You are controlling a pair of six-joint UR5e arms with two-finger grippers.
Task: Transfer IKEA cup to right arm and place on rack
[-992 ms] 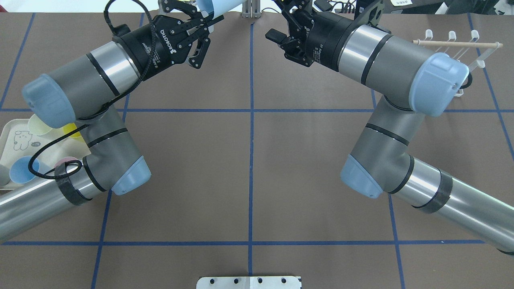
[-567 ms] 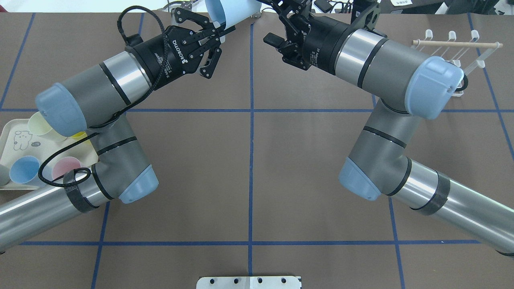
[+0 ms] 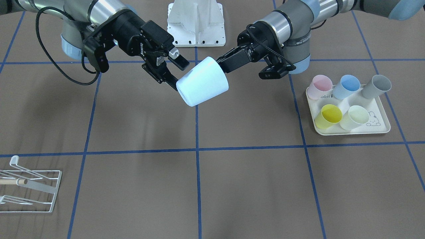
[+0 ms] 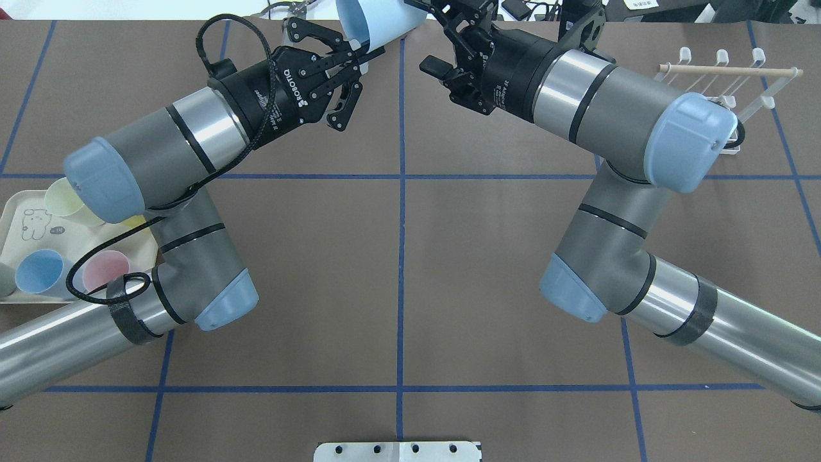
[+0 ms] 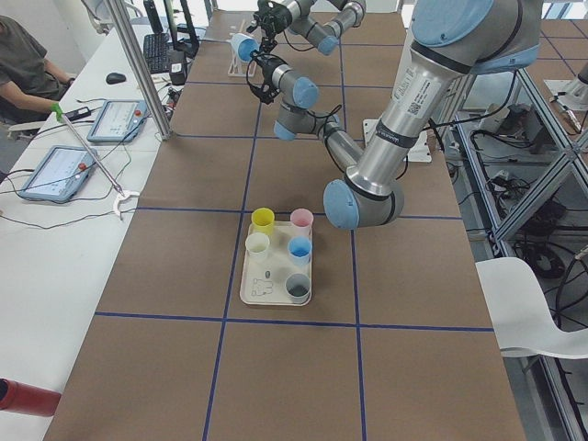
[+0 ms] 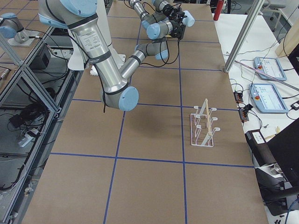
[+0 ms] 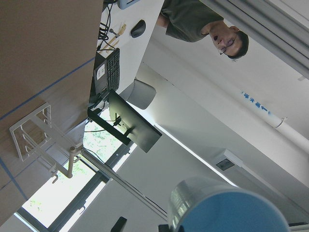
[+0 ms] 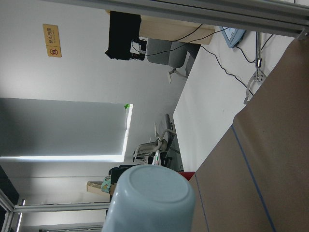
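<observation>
The pale blue cup (image 3: pixel 202 82) is in the air above the table (image 3: pixel 132 186), between both grippers. Its long axis is tilted. The base points to the widely spread right gripper (image 3: pixel 179 76). The left gripper (image 3: pixel 222 63), marked ROBOTIQ, pinches the rim.

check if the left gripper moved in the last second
Yes. The left gripper, holding the cup, has shifted rightward in the overhead view, closer to the centre blue line.

Brown table (image 3: pixel 132 113) gridded with blue tape (image 3: pixel 196 149); white wire rack (image 3: pixel 42 188) well apart from the right gripper (image 3: pixel 176 73); cream tray (image 3: pixel 382 127) under the left arm.
</observation>
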